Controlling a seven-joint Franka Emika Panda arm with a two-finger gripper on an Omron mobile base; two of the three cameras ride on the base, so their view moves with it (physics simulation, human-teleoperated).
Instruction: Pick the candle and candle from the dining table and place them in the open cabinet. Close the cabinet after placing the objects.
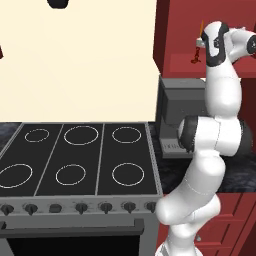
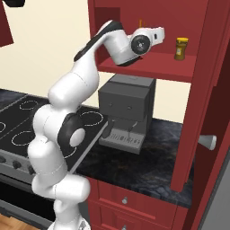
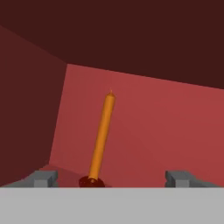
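The taper (image 3: 101, 135) is a thin orange candle on a small dark red stand (image 3: 91, 181). It stands on the red shelf (image 2: 148, 67) inside the cabinet (image 2: 197, 90), near the back wall, and it leans a little in the hand view. The gripper (image 3: 111, 178) is just in front of it, with its two fingers (image 3: 43, 178) wide apart and holding nothing. The taper sits between them but touches neither.

The jar candle (image 2: 181, 48) is on the same shelf, further to the right, standing up straight.

I think the taper is very light and stiff, and it could snap if squeezed hard. It is tall with a tiny foot, so a small bump could tip it over. The best place to hold it is low down, close to the stand.

The jar candle looks heavier and steady, and easy to hold around its sides.

Both candles look to be in place. The door (image 2: 215, 148) is open, with its silver knob (image 2: 207, 142) sticking out. Below the shelf is a grey coffee machine (image 2: 127, 112) on the counter (image 2: 148, 157), beside the stove (image 1: 75, 155).
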